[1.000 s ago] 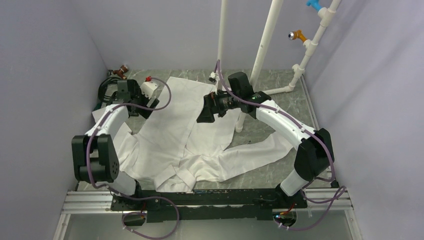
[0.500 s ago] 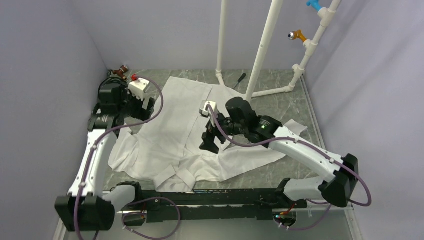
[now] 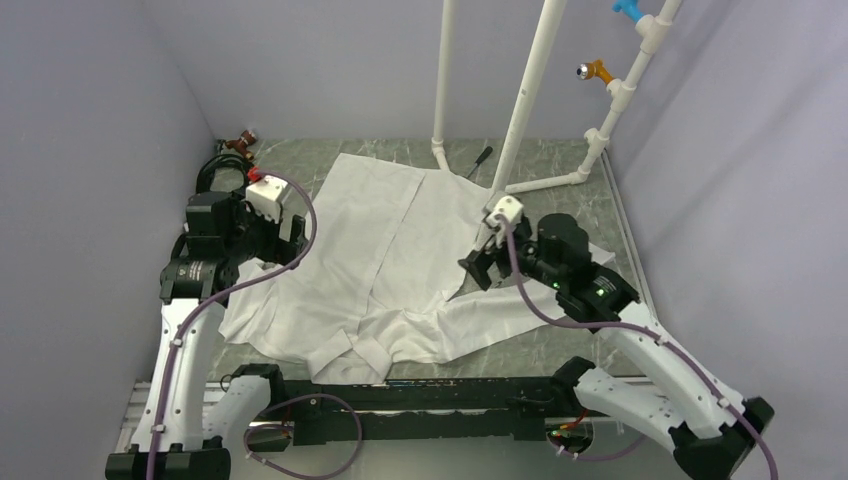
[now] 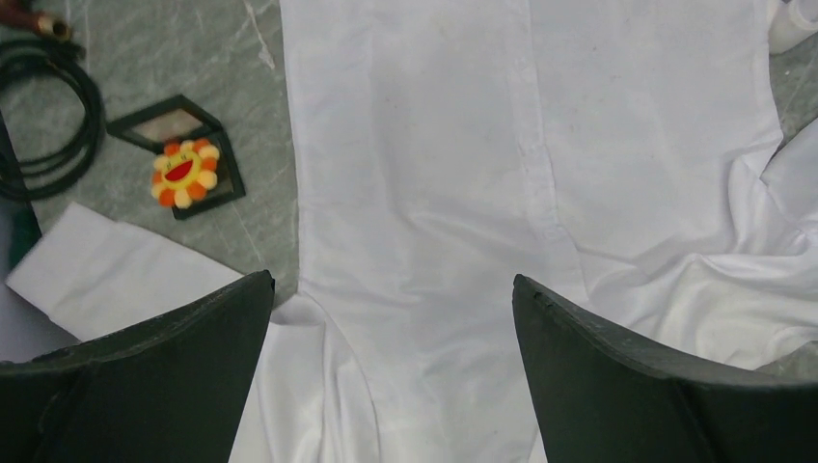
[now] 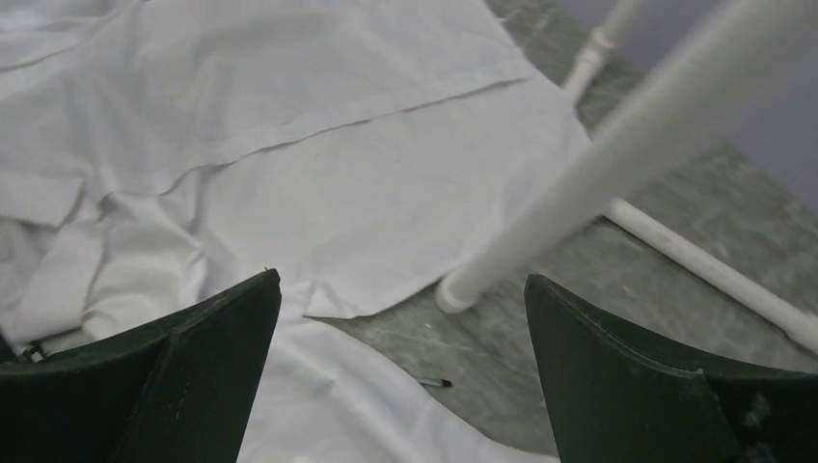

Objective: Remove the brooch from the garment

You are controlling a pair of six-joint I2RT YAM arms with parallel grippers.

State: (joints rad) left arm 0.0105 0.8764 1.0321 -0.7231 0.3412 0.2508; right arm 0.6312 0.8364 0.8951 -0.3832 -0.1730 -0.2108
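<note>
Two robot arms hang over a white shirt (image 3: 370, 250) spread flat and wrinkled on a grey marbled table (image 3: 590, 205), neither one touching it. The left gripper (image 3: 288, 236) sits above the shirt's left edge with its dark fingers spread wide and nothing between them; its wrist view looks at a slant past the left gripper (image 4: 391, 289) onto the button strip of the shirt (image 4: 434, 193). The brooch (image 4: 183, 174), an orange flower with a red smiling centre, lies off the cloth, on a small dark-rimmed square piece (image 4: 154, 121) on the bare table just beside the shirt's left edge. A coil of black cable (image 4: 53, 116) lies close by, toward the corner.

On the other side, the right gripper (image 3: 478, 268) hovers over the shirt's right half, jaws likewise wide apart and empty. From its wrist, the right gripper (image 5: 400, 280) frames the shirt (image 5: 289, 145) hem and a white pipe stand (image 5: 598, 164) whose post meets the table just beside the cloth. The pipe stand (image 3: 525, 90) rises at the table's far side.
</note>
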